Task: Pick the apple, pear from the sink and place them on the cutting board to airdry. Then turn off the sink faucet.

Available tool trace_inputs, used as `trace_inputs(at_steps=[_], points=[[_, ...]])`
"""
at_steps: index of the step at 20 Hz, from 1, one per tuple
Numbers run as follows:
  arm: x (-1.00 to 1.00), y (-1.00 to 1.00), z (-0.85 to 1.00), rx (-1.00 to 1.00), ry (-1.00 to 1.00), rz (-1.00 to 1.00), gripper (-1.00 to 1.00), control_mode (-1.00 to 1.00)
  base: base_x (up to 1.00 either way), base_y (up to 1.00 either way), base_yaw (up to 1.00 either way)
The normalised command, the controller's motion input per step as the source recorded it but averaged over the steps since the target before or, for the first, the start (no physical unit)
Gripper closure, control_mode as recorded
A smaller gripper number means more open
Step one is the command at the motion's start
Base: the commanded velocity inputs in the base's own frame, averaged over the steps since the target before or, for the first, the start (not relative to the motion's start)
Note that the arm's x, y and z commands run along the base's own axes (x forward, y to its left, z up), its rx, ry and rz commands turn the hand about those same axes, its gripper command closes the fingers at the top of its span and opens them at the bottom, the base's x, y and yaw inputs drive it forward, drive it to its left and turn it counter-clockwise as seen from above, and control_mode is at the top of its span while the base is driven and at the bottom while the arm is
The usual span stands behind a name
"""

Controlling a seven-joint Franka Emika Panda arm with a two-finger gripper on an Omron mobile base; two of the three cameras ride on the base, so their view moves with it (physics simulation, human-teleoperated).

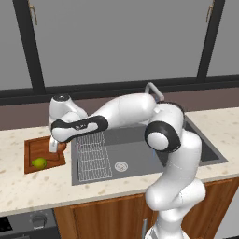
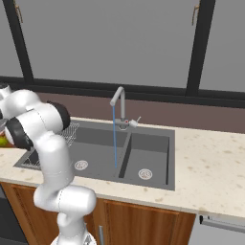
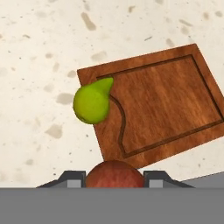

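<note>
Round red apple (image 3: pixel 114 173), nearest you, between the claw's (image 3: pixel 114 180) two dark fingertips (image 3: pixel 72 178).
You have the claw narrowed on that apple, above the near edge of the square reddish-brown wooden cutting board (image 3: pixel 166 105). The yellow-green pear (image 3: pixel 92 103) rests at the board's rim, ahead and apart from the claw. Water streams from the thin silver gooseneck faucet (image 2: pixel 119 103) into the dark grey sink (image 2: pixel 103 153).
</note>
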Motion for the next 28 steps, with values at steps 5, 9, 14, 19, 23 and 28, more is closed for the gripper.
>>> trace_inputs(at_steps=[5,9,14,19,23,28], points=[[0.32,0.19,-0.17,-0.02,0.00,0.02,1.00,-1.00,0.00,0.00,0.00],[0.32,0.18,-0.13,-0.03,0.00,0.01,1.00,-1.00,0.00,0.00,0.00],[0.32,0.11,-0.15,-0.02,0.00,0.01,1.00,-1.00,0.00,0.00,0.00],[0.28,0.13,-0.18,-0.02,0.00,0.01,1.00,-1.00,0.00,0.00,0.00],[0.22,0.14,-0.21,-0.02,0.00,0.01,1.00,-1.00,0.00,0.00,0.00],[0.22,0.11,-0.19,-0.02,0.00,0.01,1.00,-1.00,0.00,0.00,0.00]])
